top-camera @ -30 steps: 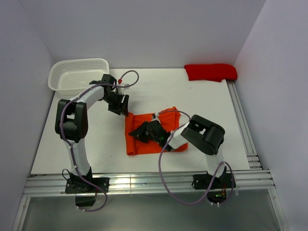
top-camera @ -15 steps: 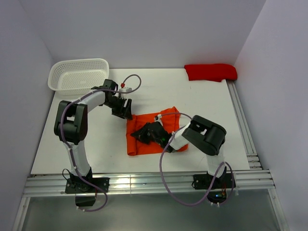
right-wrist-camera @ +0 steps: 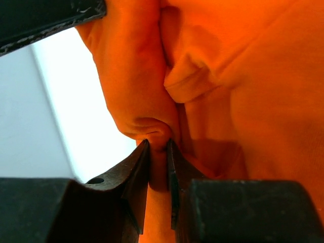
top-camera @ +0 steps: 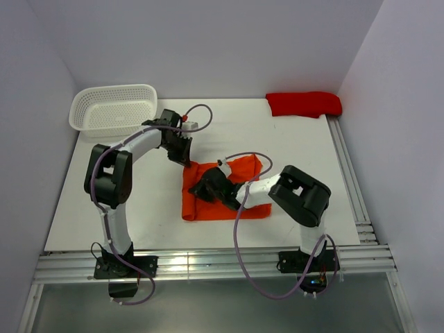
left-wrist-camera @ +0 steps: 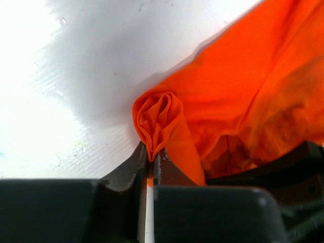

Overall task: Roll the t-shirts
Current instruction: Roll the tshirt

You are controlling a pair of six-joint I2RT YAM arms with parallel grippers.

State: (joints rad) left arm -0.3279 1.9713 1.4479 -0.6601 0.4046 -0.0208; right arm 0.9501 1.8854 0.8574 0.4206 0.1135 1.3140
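Observation:
The bright orange t-shirt (top-camera: 243, 205) lies crumpled at the table's middle. My left gripper (top-camera: 186, 161) is at its far left corner, shut on a bunched fold of the orange t-shirt (left-wrist-camera: 159, 119). Close by to the right, my right gripper (top-camera: 202, 189) rests on the cloth, shut on a thick fold of the orange t-shirt (right-wrist-camera: 147, 126). A darker red t-shirt (top-camera: 304, 103) lies bundled at the table's far right corner, away from both arms.
A white mesh basket (top-camera: 113, 107) stands at the far left corner, just behind my left arm. Metal rails (top-camera: 350, 173) run along the table's right and near edges. Purple walls close in the back and sides.
My left gripper moved slightly to the right from near the basket onto the orange shirt's far left corner and shut on it. My right gripper shifted slightly away with its fold.

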